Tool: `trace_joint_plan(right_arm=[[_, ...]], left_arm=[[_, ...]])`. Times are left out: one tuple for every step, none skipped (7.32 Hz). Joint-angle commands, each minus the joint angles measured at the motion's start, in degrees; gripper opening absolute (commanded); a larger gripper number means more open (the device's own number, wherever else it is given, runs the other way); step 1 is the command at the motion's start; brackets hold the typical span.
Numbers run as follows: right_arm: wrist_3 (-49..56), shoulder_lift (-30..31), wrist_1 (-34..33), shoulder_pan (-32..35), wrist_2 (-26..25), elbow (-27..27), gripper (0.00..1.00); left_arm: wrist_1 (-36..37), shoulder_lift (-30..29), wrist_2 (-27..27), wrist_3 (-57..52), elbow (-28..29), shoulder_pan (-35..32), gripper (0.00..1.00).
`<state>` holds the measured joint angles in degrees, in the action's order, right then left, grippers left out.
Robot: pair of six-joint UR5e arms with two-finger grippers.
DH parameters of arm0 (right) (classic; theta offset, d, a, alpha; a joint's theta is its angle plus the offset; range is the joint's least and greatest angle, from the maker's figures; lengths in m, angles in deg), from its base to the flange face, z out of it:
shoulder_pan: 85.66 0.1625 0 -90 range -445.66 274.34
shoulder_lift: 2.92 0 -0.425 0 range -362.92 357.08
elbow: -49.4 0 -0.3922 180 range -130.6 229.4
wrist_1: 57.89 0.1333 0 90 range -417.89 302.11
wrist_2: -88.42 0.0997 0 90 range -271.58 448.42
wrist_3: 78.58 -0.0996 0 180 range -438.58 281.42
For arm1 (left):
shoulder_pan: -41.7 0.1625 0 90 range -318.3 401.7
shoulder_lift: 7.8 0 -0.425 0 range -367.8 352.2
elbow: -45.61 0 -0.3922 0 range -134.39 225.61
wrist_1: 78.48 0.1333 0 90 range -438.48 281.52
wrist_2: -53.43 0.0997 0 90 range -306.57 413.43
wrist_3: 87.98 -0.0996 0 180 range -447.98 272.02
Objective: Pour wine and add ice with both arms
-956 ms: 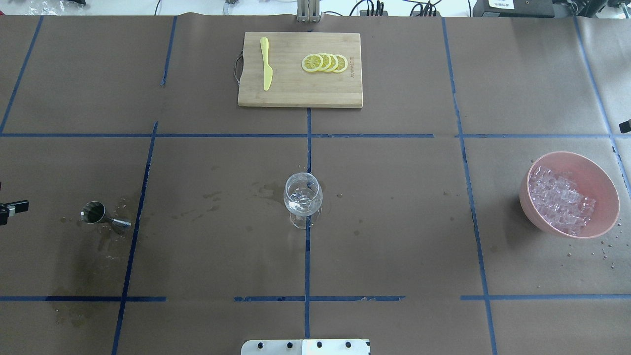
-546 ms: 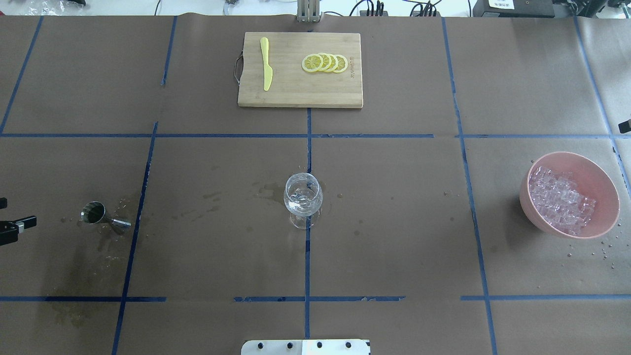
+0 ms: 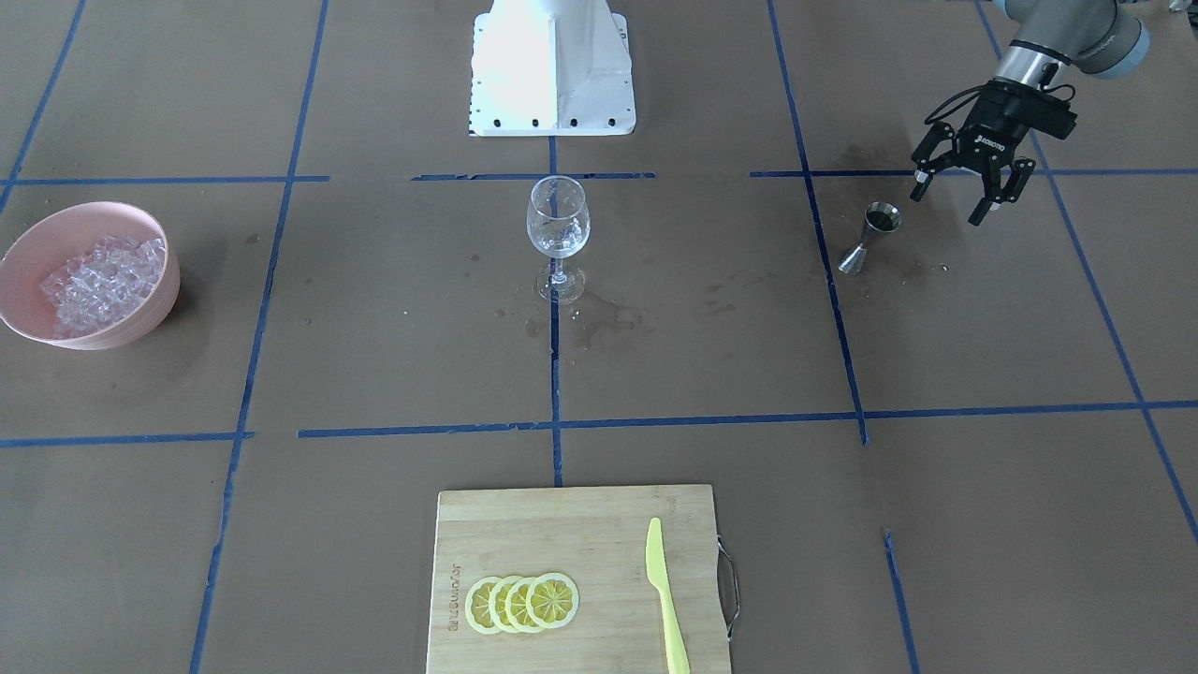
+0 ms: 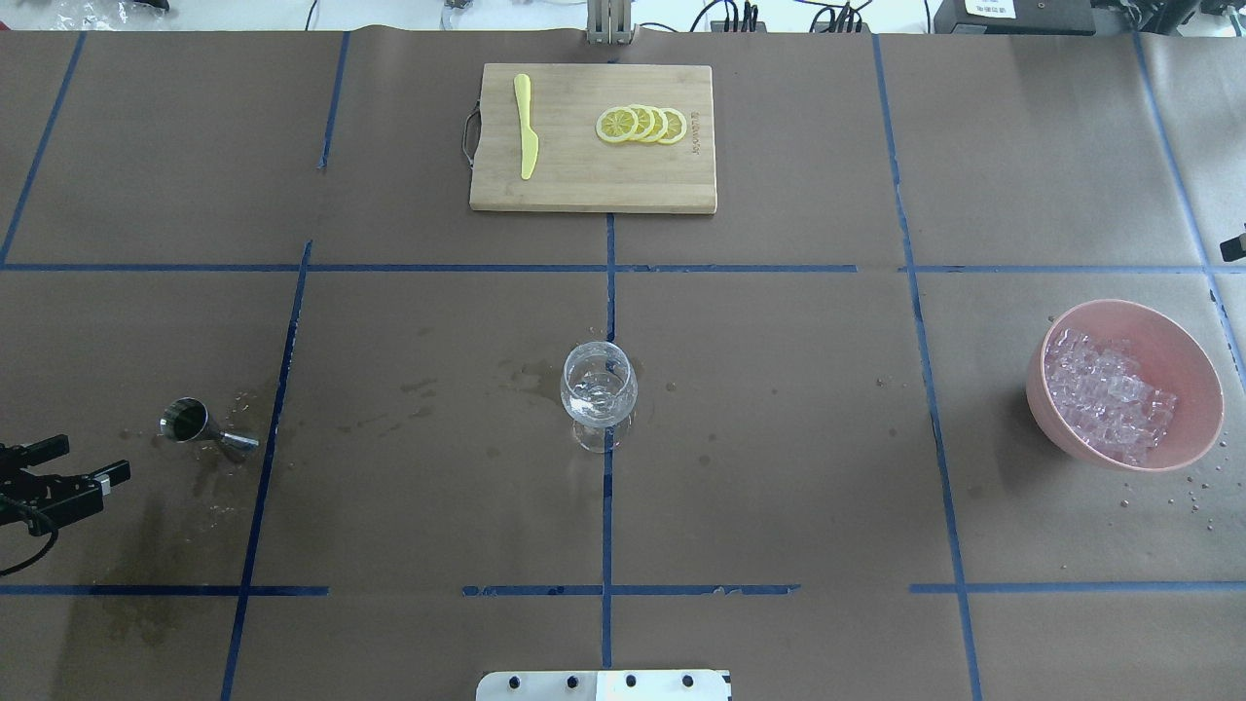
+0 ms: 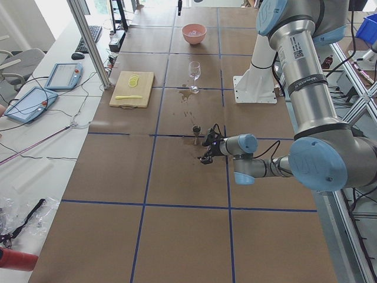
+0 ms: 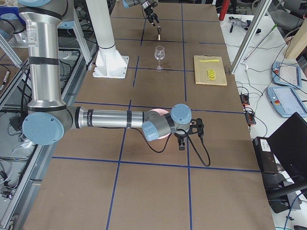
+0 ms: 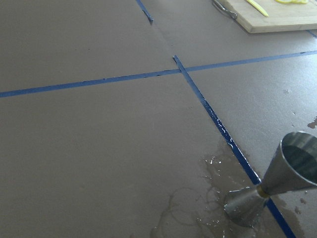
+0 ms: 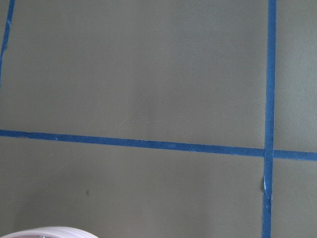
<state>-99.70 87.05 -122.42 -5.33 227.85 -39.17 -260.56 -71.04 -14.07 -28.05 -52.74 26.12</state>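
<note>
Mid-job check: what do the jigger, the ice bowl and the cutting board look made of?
Jigger: polished steel, by its grey mirror sheen. Ice bowl: matte pink, likely plastic, possibly ceramic. Cutting board: bamboo or wood, pale tan with visible grain strips.

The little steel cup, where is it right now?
In the overhead view the steel cup stands at the left, beside a blue tape line, near the open left claw and far left of the wine glass.

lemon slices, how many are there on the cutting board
4 lemon slices, fanned in one overlapping row on the cutting board, on the half away from the yellow knife. Only the end slice shows whole, so the overlap could hide another.
</note>
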Motion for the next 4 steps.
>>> trace_joint_plan(right_arm=[[-0.06, 0.13, 0.02, 0.00, 1.19, 0.06, 1.00], [0.03, 0.13, -0.07, 0.00, 1.37, -0.03, 1.00], [-0.06, 0.13, 0.02, 0.00, 1.46, -0.03, 1.00], [-0.06, 0.13, -0.07, 0.00, 1.46, -0.03, 1.00]], left_arm=[[0.14, 0.05, 14.87, 4.47, 0.00, 9.82, 0.99], [0.14, -0.04, 19.20, 5.97, 0.00, 11.69, 0.99], [0.32, -0.04, 24.99, 7.20, 0.00, 15.54, 0.99], [0.67, -0.12, 27.75, 7.39, 0.00, 17.49, 0.99]])
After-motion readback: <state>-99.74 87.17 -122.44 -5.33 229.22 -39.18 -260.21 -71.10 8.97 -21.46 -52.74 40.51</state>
